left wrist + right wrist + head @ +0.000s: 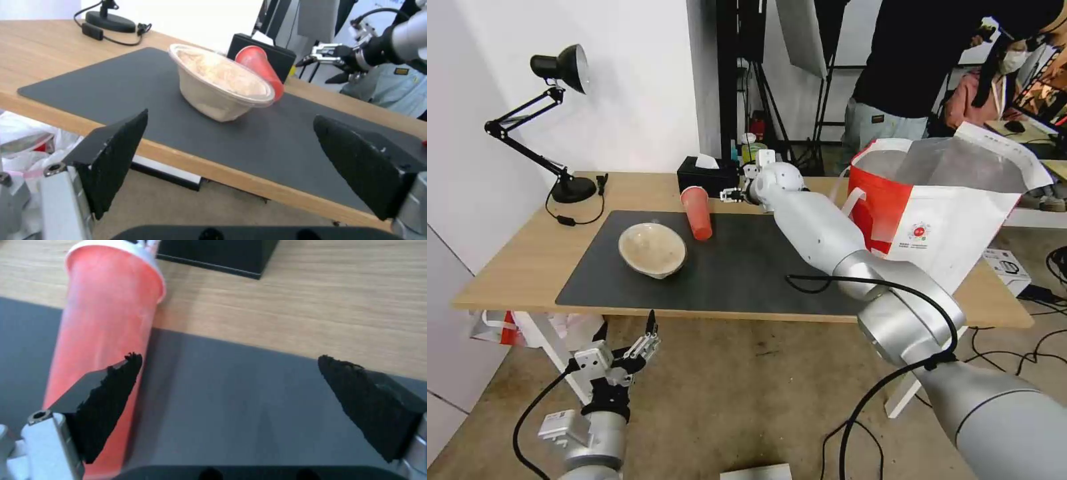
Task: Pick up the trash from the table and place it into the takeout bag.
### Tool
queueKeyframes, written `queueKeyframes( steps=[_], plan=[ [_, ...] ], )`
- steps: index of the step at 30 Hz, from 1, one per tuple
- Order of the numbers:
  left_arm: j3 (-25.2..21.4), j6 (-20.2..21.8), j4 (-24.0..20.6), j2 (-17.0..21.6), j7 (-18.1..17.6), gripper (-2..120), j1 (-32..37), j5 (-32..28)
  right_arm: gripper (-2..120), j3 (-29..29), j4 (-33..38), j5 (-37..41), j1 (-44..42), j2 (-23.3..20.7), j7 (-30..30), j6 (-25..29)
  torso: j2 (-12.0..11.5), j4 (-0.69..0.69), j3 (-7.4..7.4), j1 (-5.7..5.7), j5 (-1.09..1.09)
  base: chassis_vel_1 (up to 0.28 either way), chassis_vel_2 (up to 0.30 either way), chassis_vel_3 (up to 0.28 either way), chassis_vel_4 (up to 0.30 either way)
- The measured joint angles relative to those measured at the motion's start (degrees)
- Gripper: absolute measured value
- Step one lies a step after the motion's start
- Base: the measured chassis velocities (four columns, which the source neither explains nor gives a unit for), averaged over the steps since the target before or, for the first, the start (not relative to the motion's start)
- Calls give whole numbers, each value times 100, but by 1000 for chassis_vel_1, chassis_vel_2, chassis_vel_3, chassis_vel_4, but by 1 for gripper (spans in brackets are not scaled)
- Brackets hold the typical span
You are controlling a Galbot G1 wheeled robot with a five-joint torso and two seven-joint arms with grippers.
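Right gripper (227, 386), jaws wide, is held beside the red cup (106, 340), lying on its side. Left gripper (644, 337), jaws wide, is held near the table's front edge. Bag (954, 220) is seen in the head view.

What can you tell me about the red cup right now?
The red cup lies on its side, a smooth tapered paper-like cup with a white rim or lid at its wide end. That end points toward the black tissue box; the narrow end rests on the dark grey mat, so it straddles the mat's far edge. The beige bowl sits beside it, apart. The right claw hovers open just beside the cup, one finger over its body, not gripping it.
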Motion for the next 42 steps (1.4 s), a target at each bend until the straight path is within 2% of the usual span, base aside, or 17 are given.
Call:
queueKeyframes(
  steps=[20,24,27,32,42],
  plan=[
    [-4,2,12,-9,1,100,10,4,100,-388,785,420,129,-1,97,-249,0,0,0,0,0,0,0,0,0],
    [31,-1,39,-32,-2,100,6,7,100,-463,1145,390,68,-1,109,-255,0,0,0,0,-1,0,0,0,0],
    [57,-4,56,-42,-2,100,15,9,100,-460,1849,326,-260,-2,395,-263,0,0,0,0,-1,0,0,0,0],
    [19,16,61,20,-2,100,74,10,100,-459,2519,59,-696,-3,754,-266,0,2,0,-1,0,0,0,0,0],
    [-246,29,287,380,-38,100,133,-175,100,-253,2507,-262,-801,1,980,-268,1,1,-1,-1,0,0,0,0,0]
  ],
)
